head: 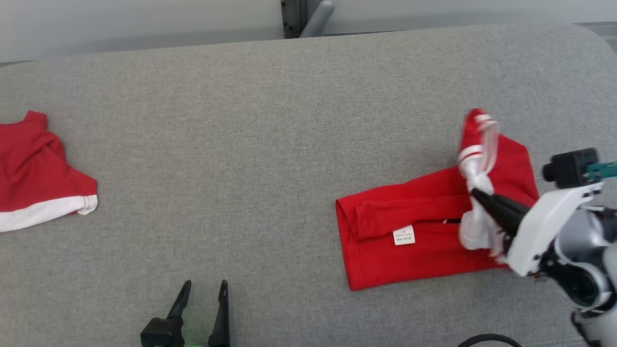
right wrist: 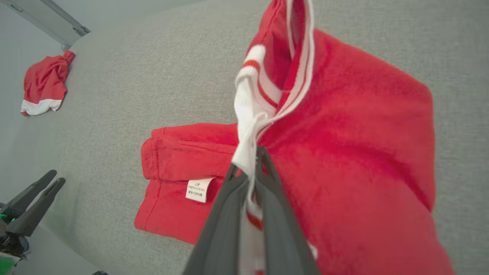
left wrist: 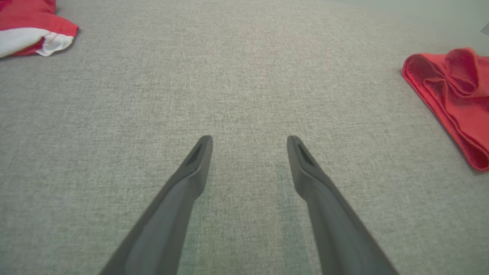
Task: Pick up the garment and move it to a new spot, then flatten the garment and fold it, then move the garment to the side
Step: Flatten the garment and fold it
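The garment [head: 409, 250] lies on the right side of the grey bench [head: 270, 144], at about 4 o'clock in the head view. It is a soft red shirt, folded into a thick, flat block. Its long side runs from 9 o'clock to 3 o'clock. A small white label [head: 404, 235] sits on the top layer.

The right gripper [head: 475, 194] is at the 3 o'clock end of the garment. Its two dark fingers are squeezed tight on the white sleeve [head: 477, 144], which has red and white stripes. The sleeve sticks up in a bunch toward 12 o'clock. The rest of the shirt lies on the bench.

The left gripper [head: 202, 286] is at 7 o'clock, well apart from the garment. Its fingers are spread wide and hold nothing. The shirt lies toward 2 o'clock from it, so the right arm is much nearer.

Another red and white cloth [head: 38, 183] lies crumpled at 9 o'clock. The bench top looks rough and woven, so I think the shirt would drag a little if pulled.
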Robot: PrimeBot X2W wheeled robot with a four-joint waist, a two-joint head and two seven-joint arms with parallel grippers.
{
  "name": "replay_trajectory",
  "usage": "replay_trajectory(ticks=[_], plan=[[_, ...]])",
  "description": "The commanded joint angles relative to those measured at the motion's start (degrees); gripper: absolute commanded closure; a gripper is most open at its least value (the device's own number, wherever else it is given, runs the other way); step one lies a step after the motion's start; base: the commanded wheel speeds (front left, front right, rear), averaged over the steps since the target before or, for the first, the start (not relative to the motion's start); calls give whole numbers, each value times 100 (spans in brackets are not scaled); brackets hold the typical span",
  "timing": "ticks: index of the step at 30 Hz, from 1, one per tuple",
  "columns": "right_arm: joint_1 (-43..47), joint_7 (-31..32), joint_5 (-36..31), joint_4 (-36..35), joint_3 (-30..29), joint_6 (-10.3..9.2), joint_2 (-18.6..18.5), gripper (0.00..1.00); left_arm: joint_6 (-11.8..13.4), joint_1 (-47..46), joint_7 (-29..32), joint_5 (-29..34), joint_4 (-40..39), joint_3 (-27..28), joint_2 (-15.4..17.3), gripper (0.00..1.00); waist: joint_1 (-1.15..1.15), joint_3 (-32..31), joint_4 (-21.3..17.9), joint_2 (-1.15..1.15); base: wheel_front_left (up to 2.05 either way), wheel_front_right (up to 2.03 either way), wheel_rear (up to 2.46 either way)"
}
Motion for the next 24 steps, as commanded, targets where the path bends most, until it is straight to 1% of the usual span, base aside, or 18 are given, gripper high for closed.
replay_trajectory(ticks=[1, 5, 6, 7, 8, 13, 18, 19, 24], plan=[[-123, -77, -177, 86, 271, -1, 280, 100, -30, -97, -16, 45, 27, 20, 26, 0, 0, 59, -81, 67, 0, 0, 0], [-436, -239, -497, 535, 922, -1, 763, 100, -62, -224, -17, 92, 127, -24, 14, 0, 0, 112, -57, 67, 0, 0, 0], [-558, -326, -555, 699, 1190, 0, 912, 100, -74, -268, -16, 82, 189, -19, 12, 0, 0, 123, 1, 67, 0, 0, 0], [-607, -352, -557, 768, 1308, -1, 954, 100, -60, -282, -17, 71, 215, -2, 10, 0, 0, 127, 25, 67, 0, 0, 0], [-607, -352, -557, 768, 1308, -1, 954, 100, -60, -282, -17, 71, 215, -2, 10, 0, 0, 127, 25, 67, 0, 0, 0], [-766, -471, -539, 893, 1795, 0, 939, 100, -40, -263, -16, 32, 296, 20, 4, 0, 0, 125, 141, 67, 0, 0, 0], [-820, -516, -481, 957, 2048, 0, 908, 100, -14, -191, -17, -77, 370, -34, 1, 0, 0, 100, 184, 67, 0, 0, 0], [-820, -507, -446, 964, 2096, 0, 916, 100, -6, -202, -16, 5, 397, -71, 1, 0, 0, 96, 191, 67, 0, 0, 0], [-817, -582, -327, 996, 2321, 0, 925, 100, 24, -243, -17, -23, 441, -84, 3, 0, 0, 71, 182, 67, 0, 0, 0]])
